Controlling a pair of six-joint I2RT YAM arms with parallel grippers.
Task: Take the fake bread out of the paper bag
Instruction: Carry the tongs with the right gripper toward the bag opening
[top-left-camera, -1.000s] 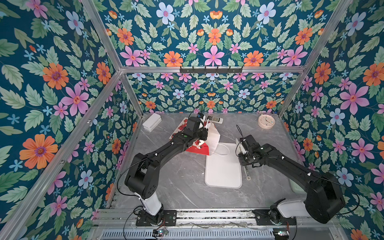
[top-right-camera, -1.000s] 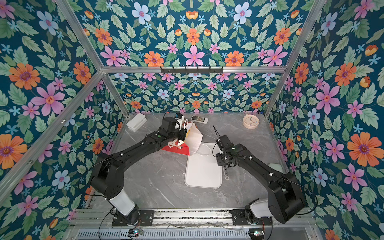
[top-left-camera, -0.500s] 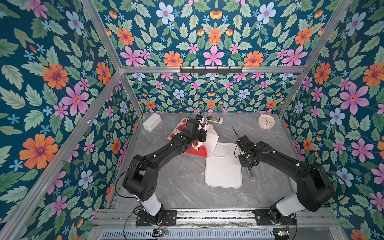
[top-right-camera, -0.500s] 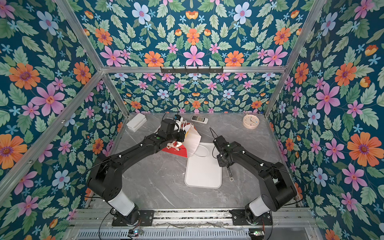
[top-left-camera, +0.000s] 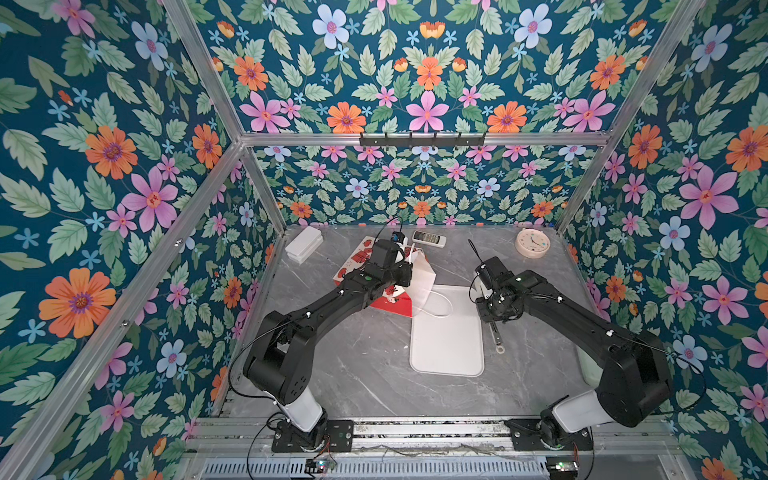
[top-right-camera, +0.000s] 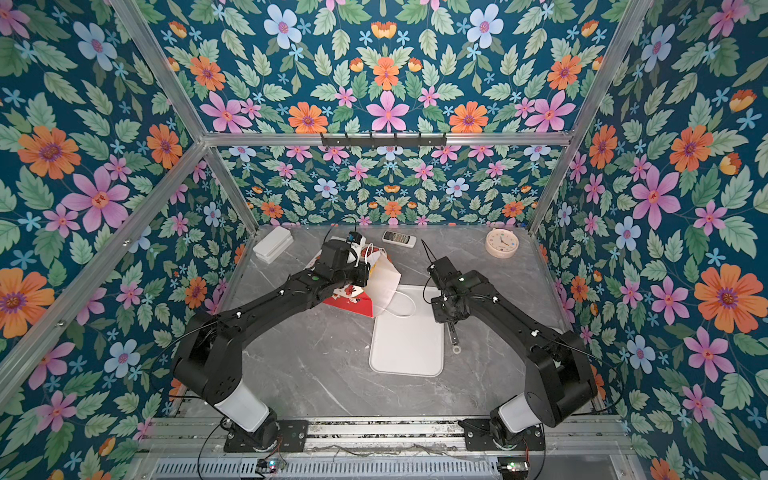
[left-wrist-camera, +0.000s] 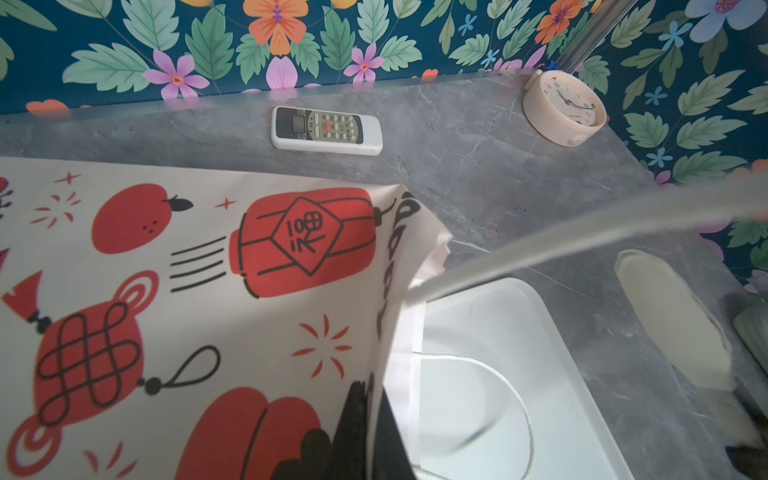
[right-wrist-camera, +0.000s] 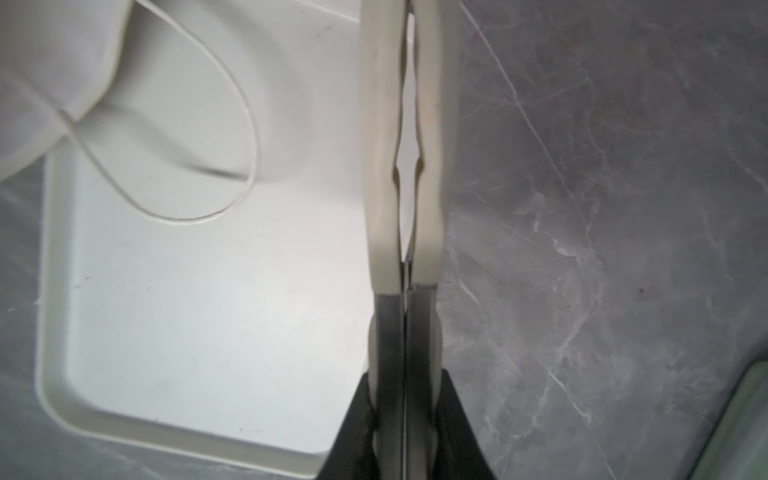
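Top views first. The bag (top-left-camera: 395, 303) lay tipped on the worktop (top-left-camera: 353, 374) with its mouth over the far end of the tray (top-left-camera: 446, 345), and one cord (top-left-camera: 451, 306) looped onto the tray. There was no bread in sight anywhere, so my guess was that all of it was inside the bag.

My worry was that my left tool (top-left-camera: 409, 272) sat right on the bag's upper edge. Thin paper held at one spot could tear or crumple under a hard pull. The whole bag could also just slide along and give up nothing. That loose cord could snag my right tool (top-left-camera: 481, 289) too, which hung by the tray's right edge, near the mouth but apart from it.

Left wrist view: the printed side of the bag filled most of the shot, with the remote (left-wrist-camera: 326, 131) and clock (left-wrist-camera: 563, 108) at the back. A blurred pale strip (left-wrist-camera: 582, 241) crossed the frame, and I couldn't tell what it was. If the paper slipped, the mouth would flop shut. My left tool was closed tight and looked to be pinching the bag's rim.

Right wrist view: my right tool was closed on a pair of tongs, poised over the tray's edge. Closed like that, the tongs couldn't grab any bread.
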